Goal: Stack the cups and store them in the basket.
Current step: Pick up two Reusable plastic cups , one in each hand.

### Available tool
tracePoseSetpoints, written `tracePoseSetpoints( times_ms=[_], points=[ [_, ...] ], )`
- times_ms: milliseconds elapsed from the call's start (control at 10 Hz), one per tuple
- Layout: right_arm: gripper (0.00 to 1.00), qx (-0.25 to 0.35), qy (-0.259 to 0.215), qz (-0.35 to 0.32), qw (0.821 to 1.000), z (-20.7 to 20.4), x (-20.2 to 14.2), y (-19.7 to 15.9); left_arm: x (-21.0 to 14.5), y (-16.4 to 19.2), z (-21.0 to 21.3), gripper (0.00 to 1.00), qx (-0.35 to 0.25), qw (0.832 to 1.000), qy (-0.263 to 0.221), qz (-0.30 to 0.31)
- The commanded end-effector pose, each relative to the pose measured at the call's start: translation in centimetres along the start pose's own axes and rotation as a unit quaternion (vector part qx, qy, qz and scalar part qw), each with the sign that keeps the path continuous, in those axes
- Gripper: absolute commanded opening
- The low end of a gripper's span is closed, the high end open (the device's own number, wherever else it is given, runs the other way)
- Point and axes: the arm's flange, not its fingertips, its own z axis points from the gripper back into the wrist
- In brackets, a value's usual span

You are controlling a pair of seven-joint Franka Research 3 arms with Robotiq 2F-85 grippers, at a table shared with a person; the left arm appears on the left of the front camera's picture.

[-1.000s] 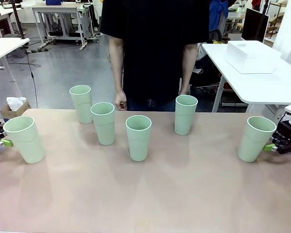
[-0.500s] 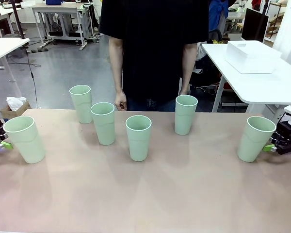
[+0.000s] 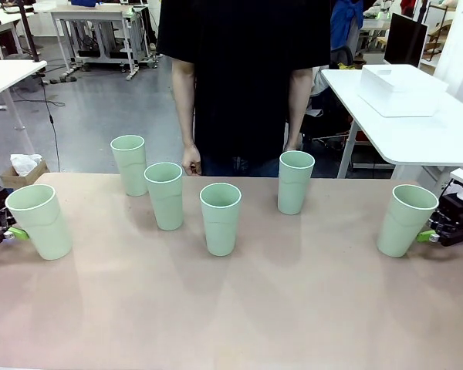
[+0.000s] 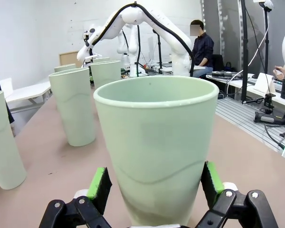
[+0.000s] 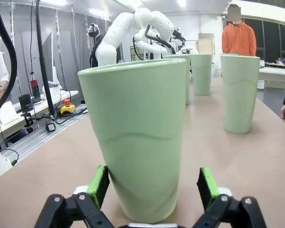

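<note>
Both arms sat low at the table's (image 3: 231,316) side edges, fingers level and pointing inward. The left gripper (image 4: 155,183) straddled the leftmost cup (image 3: 40,221) near its base. Its green pads (image 4: 99,184) were spread wide and lay close to both walls, though I could not tell whether they touched. The right gripper (image 5: 153,185) stood the same way around the rightmost cup (image 3: 405,220), jaws wide apart, with a clear gap beside one pad. Neither cup was gripped, and both rested on the table. Four more cups stood singly between them, at far left (image 3: 129,164), left of centre (image 3: 164,195), centre (image 3: 220,218) and right of centre (image 3: 295,181). None were nested. The basket (image 3: 401,91) sat on a white side table (image 3: 417,135) past the far right corner. A person stood at the far edge, one hand (image 3: 191,162) hanging loose.
</note>
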Motion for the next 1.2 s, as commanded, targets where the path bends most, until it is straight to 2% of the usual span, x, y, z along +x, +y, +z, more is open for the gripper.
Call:
tracePoseSetpoints(
  times_ms=[0,1100],
  points=[
    [1.0,-0.004,-0.007,0.002,1.0,-1.1,-0.1,-0.3,-0.3,-1.7,-1.4,1.0,-0.009,1.0,0.007,-0.015],
    [1.0,0.019,-0.025,-0.023,0.999,-5.5,-0.3,0.0,-0.5,-2.7,-5.2,1.0,-0.024,1.0,-0.006,-0.008]
  ],
)
